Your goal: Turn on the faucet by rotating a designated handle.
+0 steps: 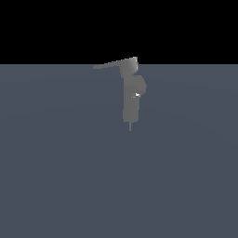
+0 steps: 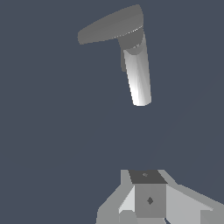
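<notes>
In the exterior view, going from left to right, the first thing met is the pointed tip of the handle (image 1: 116,63) — a long, thin, flat grey lever that reaches out toward that view's left and widens as it runs right to a boxy hub at the top of the fixture. Below that hub stands the faucet (image 1: 131,100), a plain grey upright column with a rounded bulge on the side facing the exterior view's right, a small bright speck near its middle, and a thin pin pointing down from its lower end. It sits slightly right of centre on the flat blue-grey floor (image 1: 56,176), with a black band of background above. No part of the arm shows in this view.

The wrist view looks at the same fixture from another angle: the lever (image 2: 109,26) appears as a broad flat paddle joined to a short hub, and the column (image 2: 139,78) hangs from it as a pale, shiny cylinder. The gripper (image 2: 146,203) shows only as grey blocky parts at the picture's edge, well apart from the faucet and touching nothing — its fingertips are out of frame, so I cannot tell how wide the fingers stand
</notes>
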You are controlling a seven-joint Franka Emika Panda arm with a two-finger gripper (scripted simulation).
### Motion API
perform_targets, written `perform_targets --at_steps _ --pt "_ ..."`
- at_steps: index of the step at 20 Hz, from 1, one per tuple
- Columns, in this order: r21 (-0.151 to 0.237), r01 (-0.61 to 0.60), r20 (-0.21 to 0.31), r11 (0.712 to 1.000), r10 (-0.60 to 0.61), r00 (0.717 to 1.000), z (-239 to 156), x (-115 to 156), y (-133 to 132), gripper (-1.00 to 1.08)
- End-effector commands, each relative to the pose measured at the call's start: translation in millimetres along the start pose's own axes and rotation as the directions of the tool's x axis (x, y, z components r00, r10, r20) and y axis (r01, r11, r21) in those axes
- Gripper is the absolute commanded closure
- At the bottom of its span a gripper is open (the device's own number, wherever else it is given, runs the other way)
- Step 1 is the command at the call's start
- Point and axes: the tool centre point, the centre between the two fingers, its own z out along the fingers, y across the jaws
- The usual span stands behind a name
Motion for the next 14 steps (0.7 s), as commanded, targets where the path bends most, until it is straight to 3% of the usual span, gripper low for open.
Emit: perform_targets --at_steps 1,7,14 --pt "0.016 -0.070 0.018 0.997 0.070 0.997 1.9 16.7 -4.0 1.08" --pt "0.034 -0.240 0.064 0.970 0.237 0.969 10.7 57.5 -13.1 1.08" --pt "0.024 -0.432 0.111 0.902 0.427 0.897 28.6 105.0 -23.2 1.08"
